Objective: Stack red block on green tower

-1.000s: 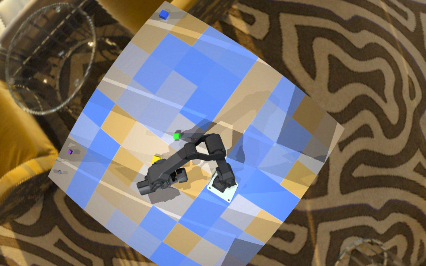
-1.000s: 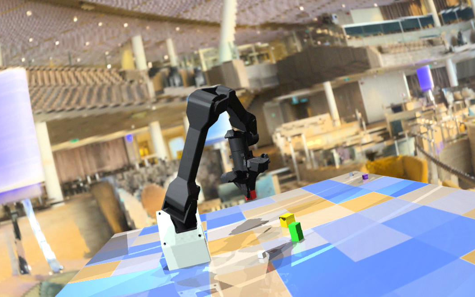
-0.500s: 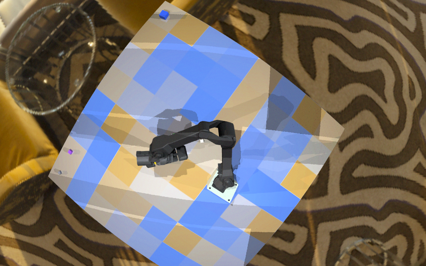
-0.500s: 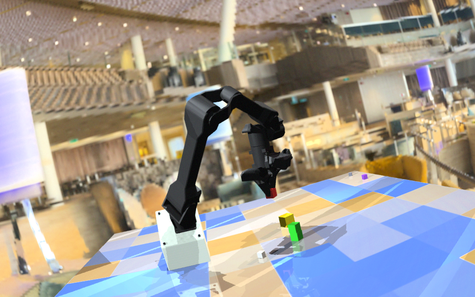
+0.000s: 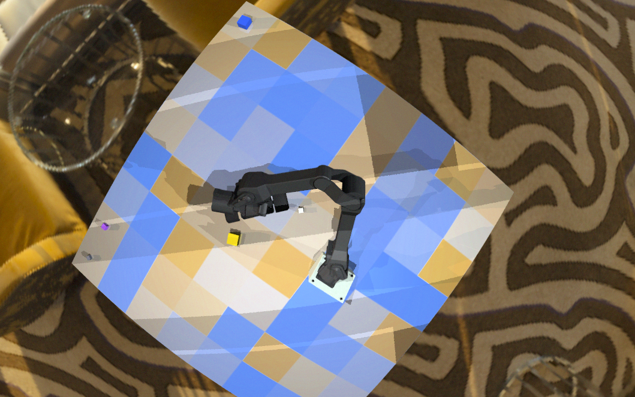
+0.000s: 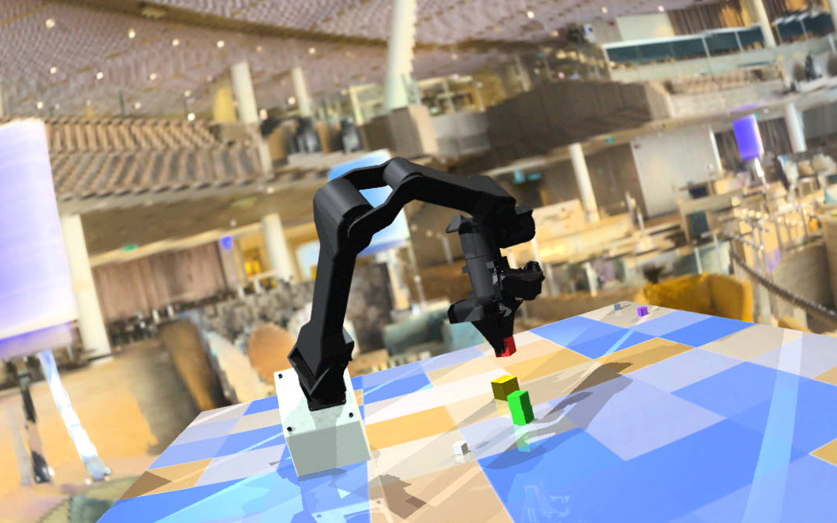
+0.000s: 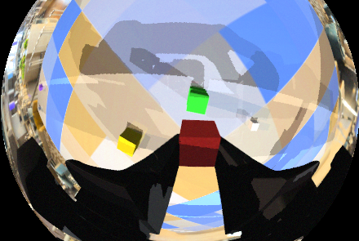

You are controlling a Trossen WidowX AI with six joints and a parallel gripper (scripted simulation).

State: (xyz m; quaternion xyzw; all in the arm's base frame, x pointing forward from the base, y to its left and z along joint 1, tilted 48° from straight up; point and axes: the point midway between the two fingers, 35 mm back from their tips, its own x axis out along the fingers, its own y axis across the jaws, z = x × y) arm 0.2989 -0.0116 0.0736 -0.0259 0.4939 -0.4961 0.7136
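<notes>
My gripper [image 6: 504, 351] [image 7: 197, 139] is shut on the red block [image 6: 507, 347] [image 7: 199, 143] and holds it in the air, above the height of the green tower. The green tower [image 6: 520, 407] [image 7: 197, 101] stands upright on the table. In the wrist view it shows just beyond the red block, with a gap between them in the picture. In the top view the arm hides the tower, the red block and the fingertips.
A yellow block [image 5: 233, 238] [image 6: 504, 387] [image 7: 130, 140] stands near the tower. A small white block [image 5: 300, 209] [image 6: 460, 447] [image 7: 254, 125] lies on its other side. A purple block [image 5: 105, 226] [image 6: 642, 310], a small grey block [image 5: 89, 256] [image 6: 617, 306] and a blue block [image 5: 244, 22] lie near the table's far edges.
</notes>
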